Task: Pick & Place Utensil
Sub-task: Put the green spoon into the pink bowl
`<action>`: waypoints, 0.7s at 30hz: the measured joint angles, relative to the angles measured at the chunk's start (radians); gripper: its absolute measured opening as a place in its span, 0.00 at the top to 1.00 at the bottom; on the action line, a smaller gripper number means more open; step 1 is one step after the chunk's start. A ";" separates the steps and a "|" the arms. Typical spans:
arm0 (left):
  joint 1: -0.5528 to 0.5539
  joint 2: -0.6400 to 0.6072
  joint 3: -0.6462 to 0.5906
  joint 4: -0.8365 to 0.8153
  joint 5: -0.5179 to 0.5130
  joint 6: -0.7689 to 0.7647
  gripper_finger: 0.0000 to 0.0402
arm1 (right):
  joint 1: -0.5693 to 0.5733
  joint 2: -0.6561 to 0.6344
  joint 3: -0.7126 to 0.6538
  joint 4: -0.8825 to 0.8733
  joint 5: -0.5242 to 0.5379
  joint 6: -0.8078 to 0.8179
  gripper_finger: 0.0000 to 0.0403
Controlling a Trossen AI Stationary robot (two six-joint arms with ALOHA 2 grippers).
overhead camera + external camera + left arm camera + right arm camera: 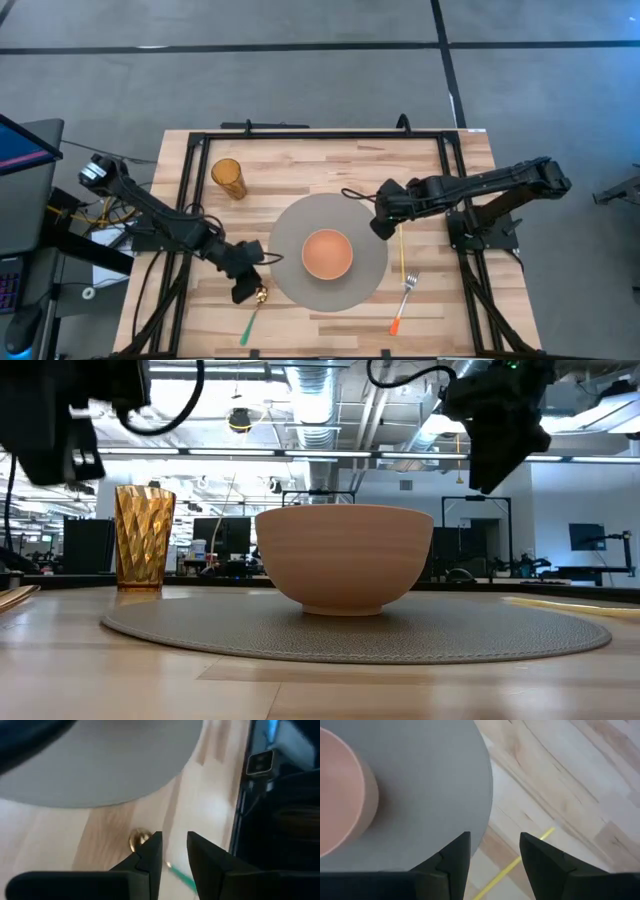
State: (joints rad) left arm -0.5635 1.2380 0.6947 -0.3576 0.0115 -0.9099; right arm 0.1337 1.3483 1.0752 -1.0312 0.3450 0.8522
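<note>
step: reaching for the spoon, not yet gripped | my left fingers slightly parted, empty, over its gold bowl beside the mat | my right fingers parted, empty, above mat's far edge | next: drop, straddle handle, close

No legible text, labels, brand marks, numbers or signs appear on the table, the utensils, the arms or the background room.

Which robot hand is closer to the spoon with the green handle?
The left hand. It hovers open right over the green-handled spoon, beside the grey mat. The right hand is across the mat, above the yellow utensil.
</note>
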 joint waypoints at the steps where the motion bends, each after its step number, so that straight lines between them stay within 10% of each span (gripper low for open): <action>1: 0.004 0.020 0.047 -0.086 0.016 -0.014 0.78 | 0.000 0.000 0.000 0.007 0.000 -0.012 0.59; 6: 0.048 0.170 0.238 -0.458 0.197 -0.154 0.82 | 0.001 0.000 0.000 0.026 0.004 -0.084 0.59; 12: 0.093 0.389 0.357 -0.491 0.560 -0.178 0.87 | -0.006 0.000 0.000 0.087 0.104 -0.209 0.59; 21: 0.143 0.494 0.401 -0.441 0.656 -0.181 0.81 | -0.013 0.000 0.000 0.135 0.177 -0.387 0.59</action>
State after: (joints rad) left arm -0.4208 1.7321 1.0954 -0.7988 0.6677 -1.0907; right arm 0.1204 1.3479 1.0756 -0.8963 0.5217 0.4652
